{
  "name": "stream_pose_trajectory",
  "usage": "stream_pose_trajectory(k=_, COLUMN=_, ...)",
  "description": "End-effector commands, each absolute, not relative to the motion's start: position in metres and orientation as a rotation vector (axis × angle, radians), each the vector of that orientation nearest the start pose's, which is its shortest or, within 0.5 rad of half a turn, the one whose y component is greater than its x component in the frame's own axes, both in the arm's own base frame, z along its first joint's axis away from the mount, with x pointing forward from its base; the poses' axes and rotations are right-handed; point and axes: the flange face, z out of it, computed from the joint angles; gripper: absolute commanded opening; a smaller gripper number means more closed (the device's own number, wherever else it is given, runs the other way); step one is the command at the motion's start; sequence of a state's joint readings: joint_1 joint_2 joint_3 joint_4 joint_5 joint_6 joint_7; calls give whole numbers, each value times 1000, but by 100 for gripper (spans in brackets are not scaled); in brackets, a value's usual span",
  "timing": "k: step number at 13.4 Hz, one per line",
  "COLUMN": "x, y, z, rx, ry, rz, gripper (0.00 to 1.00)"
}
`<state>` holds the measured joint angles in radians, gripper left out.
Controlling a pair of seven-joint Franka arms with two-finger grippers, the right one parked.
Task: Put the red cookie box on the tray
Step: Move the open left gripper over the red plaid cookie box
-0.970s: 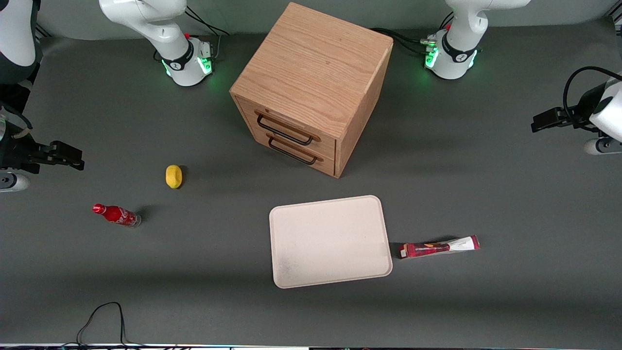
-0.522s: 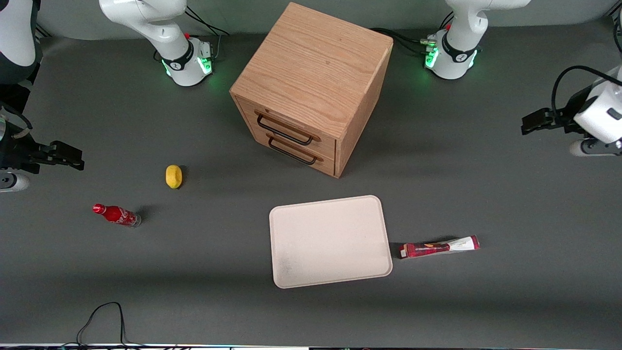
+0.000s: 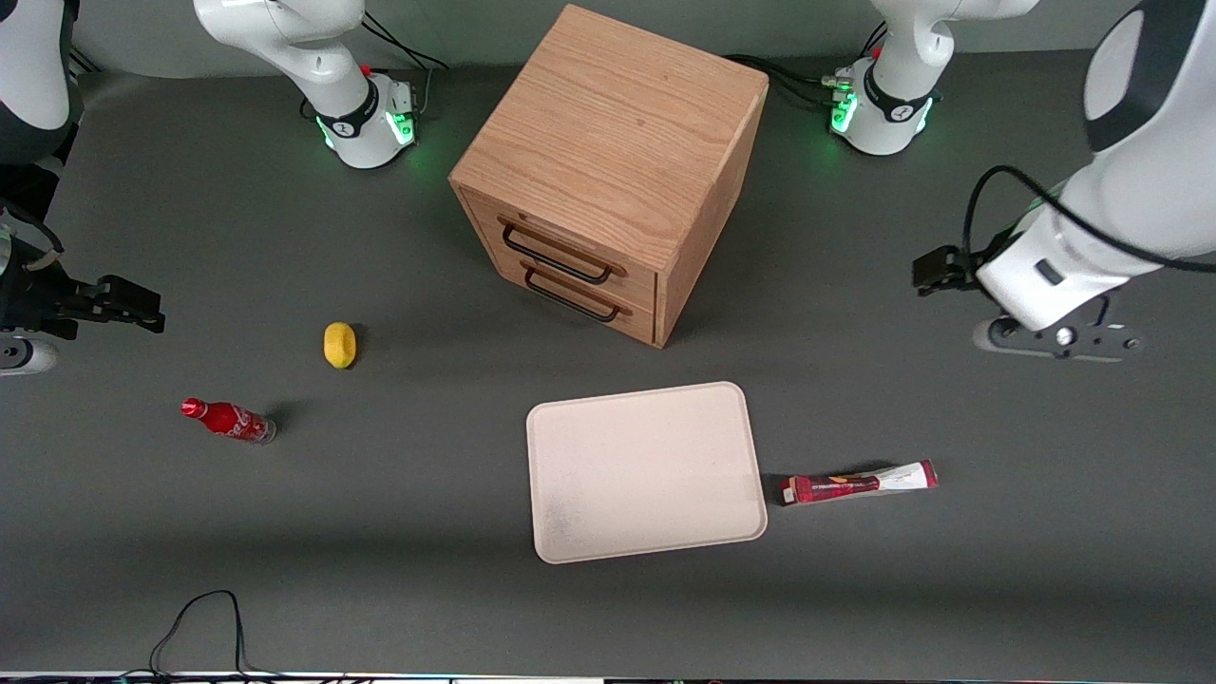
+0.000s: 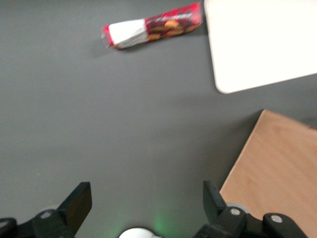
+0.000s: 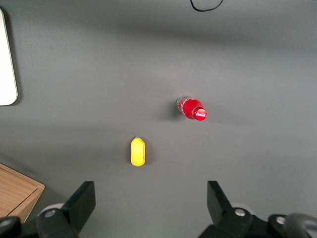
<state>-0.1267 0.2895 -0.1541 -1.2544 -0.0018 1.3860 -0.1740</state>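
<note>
The red cookie box lies flat on the grey table, close beside the short edge of the cream-white tray, with its red end toward the tray. The left wrist view shows the same cookie box and a corner of the tray. My left gripper hovers over bare table, farther from the front camera than the box and more toward the working arm's end. Seen from the wrist, the gripper is open, its black fingers wide apart with nothing between them.
A wooden two-drawer cabinet stands mid-table, farther from the front camera than the tray; its edge shows near my gripper. A yellow lemon and a small red cola bottle lie toward the parked arm's end.
My left arm has swung in from the table's end toward the middle and somewhat nearer the front camera. The box, tray and other objects have not moved.
</note>
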Motion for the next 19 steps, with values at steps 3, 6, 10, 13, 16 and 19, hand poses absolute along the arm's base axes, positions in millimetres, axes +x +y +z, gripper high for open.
stream_pose_trajectory(k=3, x=629, y=-201, z=578, rx=-3157, ry=223, rz=210, gripper=100)
stream_pose_trajectory(k=6, x=640, y=-200, z=563, rx=-3114, ry=537, rz=196, gripper=100)
stream_pose_trajectory(k=10, x=657, y=-185, z=549, rx=-2749, ry=1323, rz=150, gripper=100)
stream_pose_trajectory(k=13, x=672, y=-175, z=540, rx=-2447, ry=1789, rz=122, gripper=100)
stream_pose_trajectory(k=16, x=689, y=-155, z=526, rx=-2324, ry=1964, rz=78, gripper=100)
stream_pose_trajectory(k=19, x=695, y=-146, z=516, rx=-2338, ry=1985, rz=73, gripper=100)
